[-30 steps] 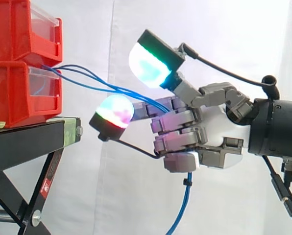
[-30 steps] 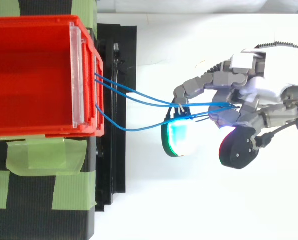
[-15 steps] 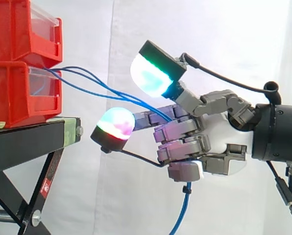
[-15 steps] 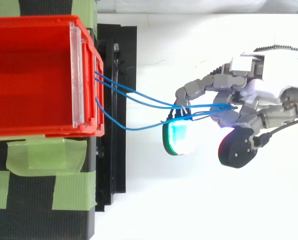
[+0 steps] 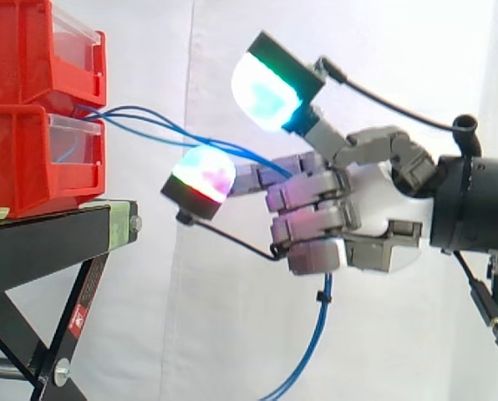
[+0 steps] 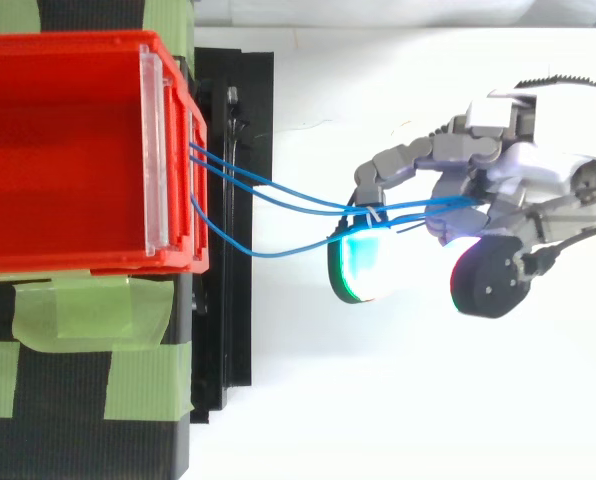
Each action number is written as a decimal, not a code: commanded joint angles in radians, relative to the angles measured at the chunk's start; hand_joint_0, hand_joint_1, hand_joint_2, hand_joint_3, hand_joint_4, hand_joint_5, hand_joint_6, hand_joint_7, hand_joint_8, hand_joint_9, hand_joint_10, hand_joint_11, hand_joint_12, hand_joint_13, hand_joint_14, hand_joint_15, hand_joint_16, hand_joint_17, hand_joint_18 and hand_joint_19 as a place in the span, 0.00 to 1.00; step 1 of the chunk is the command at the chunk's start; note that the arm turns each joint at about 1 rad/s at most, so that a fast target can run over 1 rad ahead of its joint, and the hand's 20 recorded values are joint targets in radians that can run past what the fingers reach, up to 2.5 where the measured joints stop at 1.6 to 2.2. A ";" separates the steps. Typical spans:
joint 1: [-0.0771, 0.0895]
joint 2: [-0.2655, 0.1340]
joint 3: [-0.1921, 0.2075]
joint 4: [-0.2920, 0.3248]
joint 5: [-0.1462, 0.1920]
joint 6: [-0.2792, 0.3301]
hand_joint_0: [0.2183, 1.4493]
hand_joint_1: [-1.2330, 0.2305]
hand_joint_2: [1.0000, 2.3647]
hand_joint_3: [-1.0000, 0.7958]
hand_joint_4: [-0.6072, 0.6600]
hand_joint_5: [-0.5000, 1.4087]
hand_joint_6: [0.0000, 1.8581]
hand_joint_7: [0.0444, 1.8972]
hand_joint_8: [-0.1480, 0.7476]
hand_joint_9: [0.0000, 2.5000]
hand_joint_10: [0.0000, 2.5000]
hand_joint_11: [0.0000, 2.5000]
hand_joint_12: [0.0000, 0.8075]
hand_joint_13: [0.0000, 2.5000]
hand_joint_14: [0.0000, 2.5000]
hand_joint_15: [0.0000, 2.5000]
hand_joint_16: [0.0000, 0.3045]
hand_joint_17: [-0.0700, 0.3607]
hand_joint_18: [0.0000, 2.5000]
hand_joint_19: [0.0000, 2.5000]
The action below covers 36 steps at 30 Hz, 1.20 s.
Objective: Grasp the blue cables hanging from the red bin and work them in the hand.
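Where they leave the front of the lower red bin (image 5: 32, 163), the thin blue cables (image 5: 321, 317) run as separate slack strands, then bunch together inside the hand (image 5: 368, 219), whose curled fingers clamp them, and dangle beneath it.

You have bright, even light in the 2 views, and the shadows are soft. The white curtain (image 5: 399, 67) is nearly blown out, its folds a faint grey. The glowing pads (image 5: 266, 88) of the hand (image 5: 374, 217) glare at their centres and tint nearby fingers violet. The blue cables (image 5: 318, 327) read clearly against the white.
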 commanded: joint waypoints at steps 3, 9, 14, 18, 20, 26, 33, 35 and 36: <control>-0.003 0.046 0.000 -0.028 0.002 0.003 0.55 0.39 0.00 0.06 0.65 0.29 0.26 0.60 0.60 0.64 1.00 1.00 0.69 0.72 1.00 0.67 0.55 0.45 0.89 0.28; -0.006 0.049 -0.001 -0.057 0.003 0.009 0.56 0.39 0.01 0.08 0.65 0.29 0.26 0.60 0.60 0.64 1.00 1.00 0.68 0.72 1.00 0.67 0.54 0.45 0.89 0.28; -0.011 0.048 0.000 -0.054 0.003 0.009 0.57 0.40 0.01 0.09 0.65 0.29 0.26 0.60 0.60 0.64 1.00 1.00 0.68 0.72 1.00 0.66 0.55 0.45 0.89 0.28; -0.012 0.048 -0.001 -0.054 0.003 0.009 0.58 0.40 0.01 0.09 0.65 0.29 0.27 0.60 0.60 0.64 1.00 1.00 0.67 0.71 1.00 0.66 0.54 0.45 0.89 0.28; -0.014 0.048 -0.001 -0.054 0.003 0.003 0.58 0.40 0.01 0.09 0.65 0.29 0.27 0.60 0.60 0.64 1.00 1.00 0.67 0.71 1.00 0.66 0.55 0.46 0.89 0.28; -0.023 0.048 -0.001 -0.054 0.006 0.001 0.57 0.40 0.00 0.08 0.65 0.29 0.26 0.60 0.60 0.64 1.00 1.00 0.67 0.71 1.00 0.66 0.54 0.45 0.89 0.28; -0.028 0.048 -0.001 -0.050 0.026 0.000 0.57 0.39 0.01 0.08 0.65 0.29 0.24 0.60 0.60 0.64 1.00 1.00 0.67 0.71 1.00 0.66 0.54 0.45 0.88 0.28; -0.029 0.048 -0.001 -0.045 0.028 -0.003 0.57 0.40 0.00 0.08 0.65 0.29 0.23 0.61 0.60 0.63 1.00 1.00 0.67 0.71 1.00 0.66 0.55 0.45 0.88 0.28; -0.028 0.048 -0.001 -0.043 0.029 -0.005 0.57 0.39 0.00 0.08 0.65 0.29 0.23 0.60 0.60 0.63 1.00 1.00 0.67 0.71 1.00 0.66 0.55 0.45 0.88 0.28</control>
